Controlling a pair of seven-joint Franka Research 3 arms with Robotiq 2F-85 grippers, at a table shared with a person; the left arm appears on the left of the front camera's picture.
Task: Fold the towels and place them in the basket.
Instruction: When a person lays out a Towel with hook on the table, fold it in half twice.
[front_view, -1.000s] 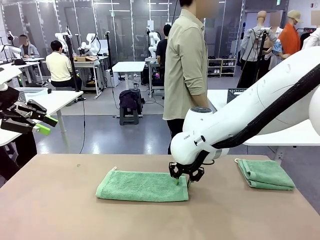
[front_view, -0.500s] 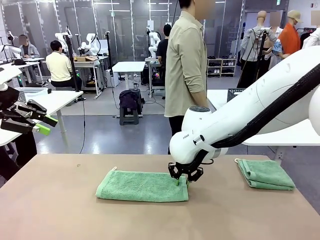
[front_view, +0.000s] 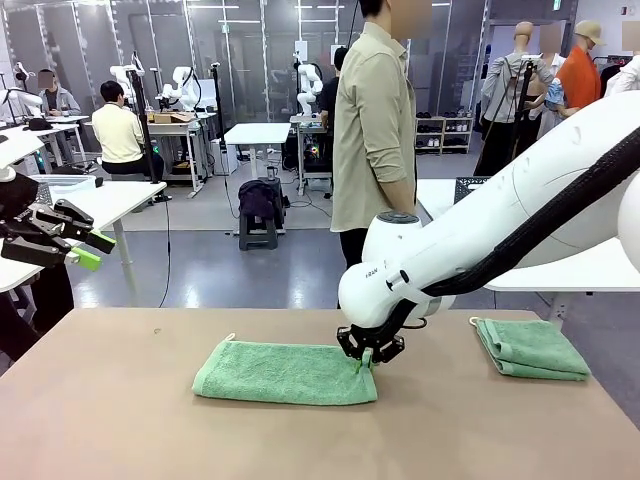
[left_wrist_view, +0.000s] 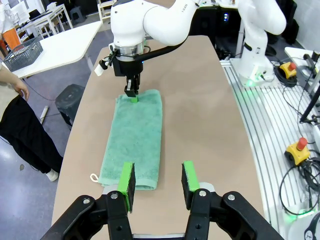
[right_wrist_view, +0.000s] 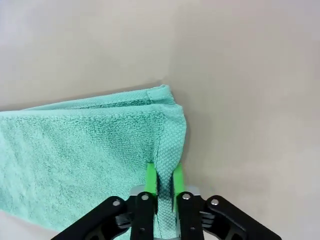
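My right gripper (front_view: 366, 360) is clamped on the right end of the half-folded towel (front_view: 285, 373) lying mid-table; the cloth runs leftward from it. My left gripper (left_wrist_view: 157, 186) hangs open, well off the towel's looped end.

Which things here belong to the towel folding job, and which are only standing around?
Belong to the job:
- long towel, its end pinched by the right gripper
- folded towel
- basket
- left gripper, open, raised

Only around:
- person at the far side
- white table
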